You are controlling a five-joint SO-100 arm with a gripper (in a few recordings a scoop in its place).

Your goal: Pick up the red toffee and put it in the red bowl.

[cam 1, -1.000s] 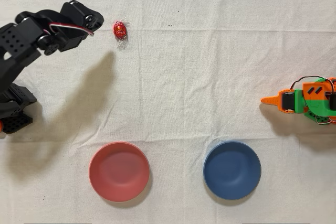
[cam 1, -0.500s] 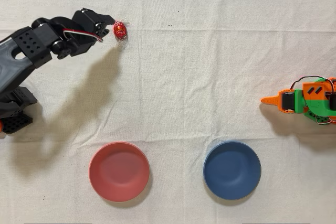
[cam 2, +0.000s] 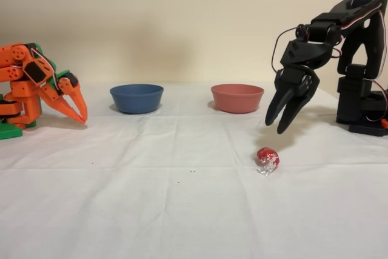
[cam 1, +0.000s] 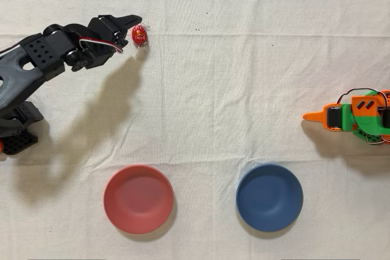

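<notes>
Gripper [cam 2: 278,124] above shiny foil red toffee [cam 2: 267,158]

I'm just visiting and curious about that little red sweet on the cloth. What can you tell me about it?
The red toffee is a small oval candy in shiny red foil, with clear crinkly twisted ends. It lies on the white tablecloth, far from the red bowl. Nothing holds it: in the side view the black arm's hand hangs above it with its fingers slightly apart, not touching.
</notes>
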